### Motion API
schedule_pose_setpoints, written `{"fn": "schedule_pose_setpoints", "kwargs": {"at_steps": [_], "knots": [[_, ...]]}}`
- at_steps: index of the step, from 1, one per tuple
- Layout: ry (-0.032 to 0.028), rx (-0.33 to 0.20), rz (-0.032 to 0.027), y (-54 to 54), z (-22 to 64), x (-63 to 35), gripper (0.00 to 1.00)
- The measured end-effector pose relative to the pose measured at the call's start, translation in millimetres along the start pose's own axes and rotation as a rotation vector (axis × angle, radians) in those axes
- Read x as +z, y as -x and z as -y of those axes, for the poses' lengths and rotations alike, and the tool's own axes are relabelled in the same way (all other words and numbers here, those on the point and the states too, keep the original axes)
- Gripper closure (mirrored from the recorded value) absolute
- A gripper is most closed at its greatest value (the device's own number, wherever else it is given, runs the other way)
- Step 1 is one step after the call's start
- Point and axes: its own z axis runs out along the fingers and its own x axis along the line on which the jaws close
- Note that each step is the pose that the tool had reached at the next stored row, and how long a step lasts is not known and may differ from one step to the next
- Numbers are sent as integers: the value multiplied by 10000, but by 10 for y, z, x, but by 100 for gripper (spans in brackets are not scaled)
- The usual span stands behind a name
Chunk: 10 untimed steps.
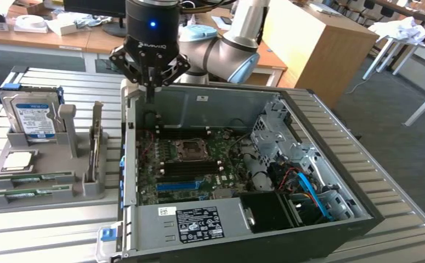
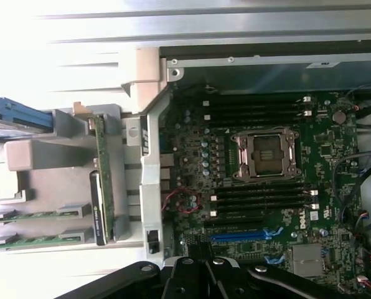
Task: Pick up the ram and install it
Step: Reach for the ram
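2 green sticks sit in the grey holder (image 1: 55, 160) by the worktop (image 1: 387, 181) edge on the exterior view's left. The front slotted ram stick (image 1: 28, 192) and the second slotted ram stick (image 1: 33, 176) are down in slots along the holder's near edge, and the upright expansion card (image 1: 95, 139) stands on edge in the bracket on the side facing the PC case (image 1: 205, 101). Honestly can't tell which of the 2 is the intended one. The end effector (image 1: 151, 100) is closed with nothing in it, and it hovers over the case wall on the holder's side, near the case's far corner, well apart from both sticks. So I'd say the pick-up step hasn't really started, this is just the approach. The long black memory slots (image 2: 254, 107) on either side of the bare CPU socket (image 2: 264, 152) look empty, so nothing's installed either. For the grab, my guess is it needs the jaws opened first, then lined up across the stick's thin faces, centred along its length, and brought straight down so the board doesn't get tipped or jammed in its holder.
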Motion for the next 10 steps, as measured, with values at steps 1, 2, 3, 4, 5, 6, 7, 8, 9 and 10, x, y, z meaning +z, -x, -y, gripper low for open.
{"fn": "schedule_pose_setpoints", "kwargs": {"at_steps": [1,2,3,4,5,6,7,8,9,10], "knots": [[-1,-1,0,-16,1,0,90],[0,0,0,-30,2,0,90],[0,-1,0,-45,3,-1,90],[-1,-2,0,-59,4,-1,90],[0,-3,0,-74,6,-1,90],[0,-3,0,-89,7,-1,90],[0,-3,0,-105,8,-1,90],[1,-4,0,-121,9,-1,90],[0,-4,0,-137,10,-2,90],[0,-4,0,-152,11,-2,90]]}}
